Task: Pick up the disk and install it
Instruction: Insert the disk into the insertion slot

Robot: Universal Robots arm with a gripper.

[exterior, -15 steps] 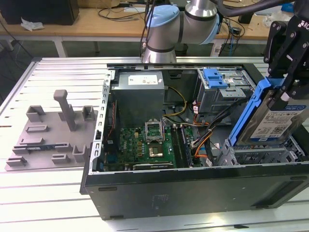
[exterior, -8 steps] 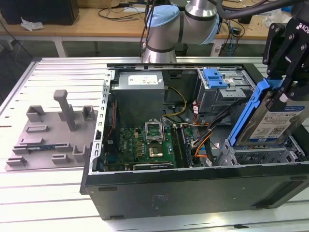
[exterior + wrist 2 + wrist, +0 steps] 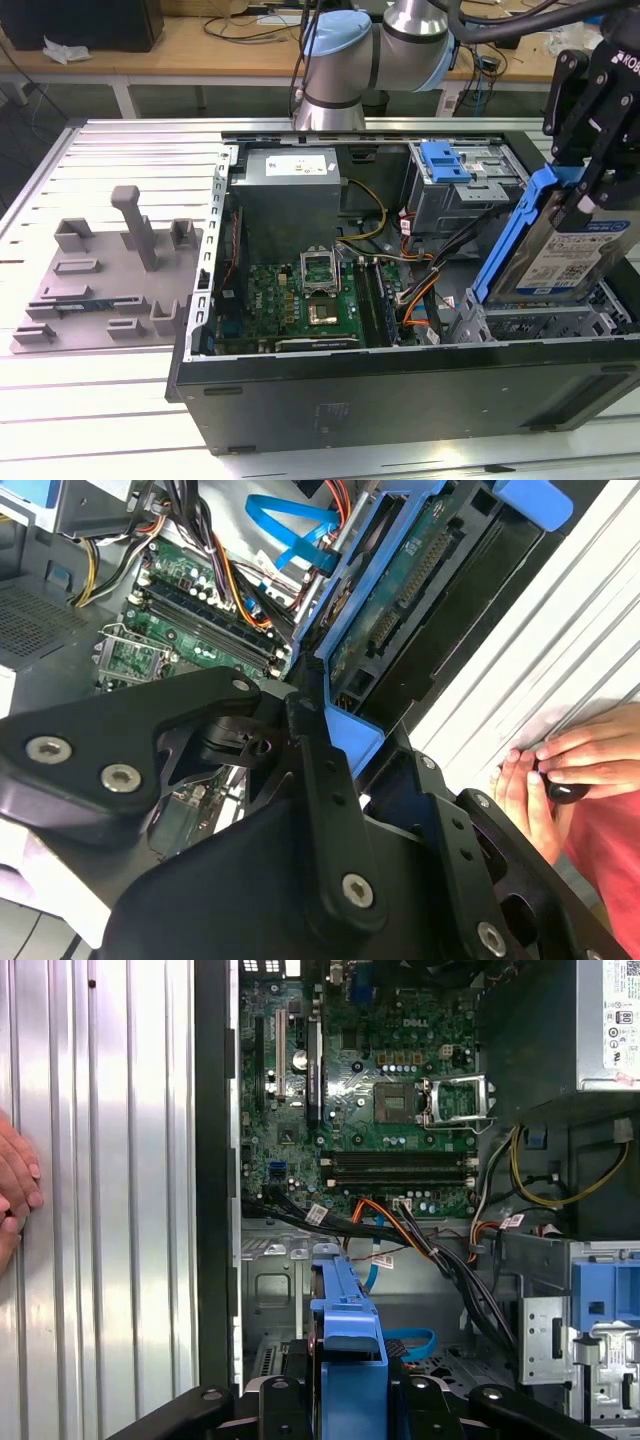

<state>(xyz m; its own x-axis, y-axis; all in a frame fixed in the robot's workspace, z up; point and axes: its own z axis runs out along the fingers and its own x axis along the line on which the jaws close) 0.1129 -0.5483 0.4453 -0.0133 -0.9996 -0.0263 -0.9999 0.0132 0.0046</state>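
Aloft, claw grips tilted disk; lower edge over open case interior.

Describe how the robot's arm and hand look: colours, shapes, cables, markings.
The silver-grey tubular robot arm has rounded joints with light-blue caps, and thick black cables loop past its upper end. Its matte-black metal hand is built of flat, angular linkage plates joined by silver screws, with white lettering on one side.
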